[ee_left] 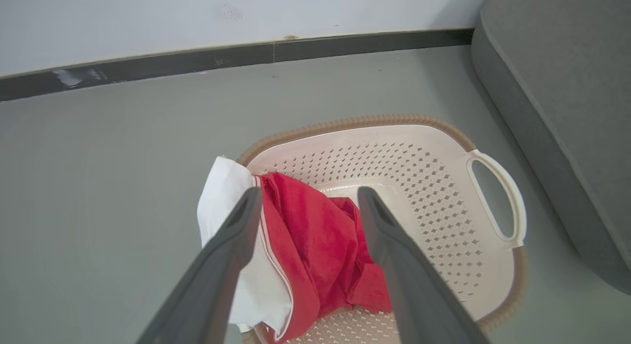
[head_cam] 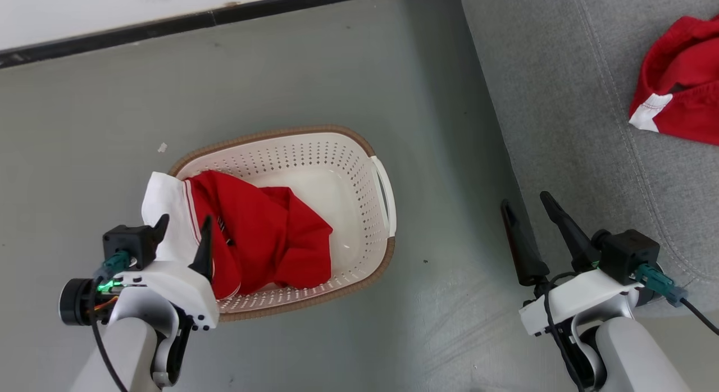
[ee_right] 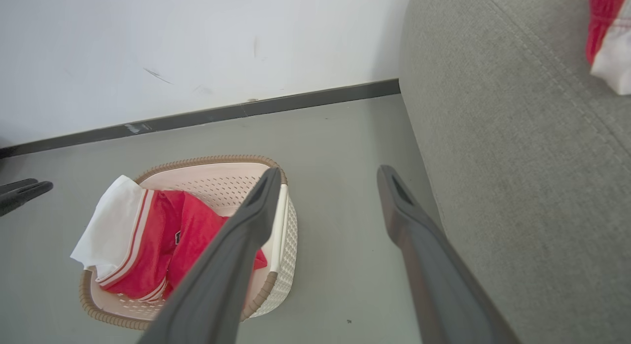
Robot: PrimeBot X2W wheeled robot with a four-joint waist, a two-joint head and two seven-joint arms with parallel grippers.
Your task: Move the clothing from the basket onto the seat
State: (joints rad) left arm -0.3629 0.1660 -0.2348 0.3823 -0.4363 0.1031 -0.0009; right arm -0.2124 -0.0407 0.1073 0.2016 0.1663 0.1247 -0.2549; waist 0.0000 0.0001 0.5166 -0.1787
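Note:
A red garment with white trim [head_cam: 264, 235] lies in the cream basket [head_cam: 337, 156], its white part draped over the left rim. My left gripper [head_cam: 184, 222] hovers open above that draped end, and the left wrist view shows the red fabric [ee_left: 315, 235] between the spread fingers, which stand apart from it. Another red garment [head_cam: 679, 83] rests on the grey seat [head_cam: 561, 100] at the upper right. My right gripper [head_cam: 528, 204] is open and holds nothing, above the floor beside the seat's edge. In the right wrist view the basket [ee_right: 207, 176] lies to the left.
The basket stands on a grey floor [head_cam: 281, 72] between a white wall with a dark skirting board [head_cam: 224, 16] and the seat. Bare floor separates the basket's right handle [head_cam: 385, 195] from the seat's side. The seat's cushion seam [head_cam: 612, 89] runs past the lying garment.

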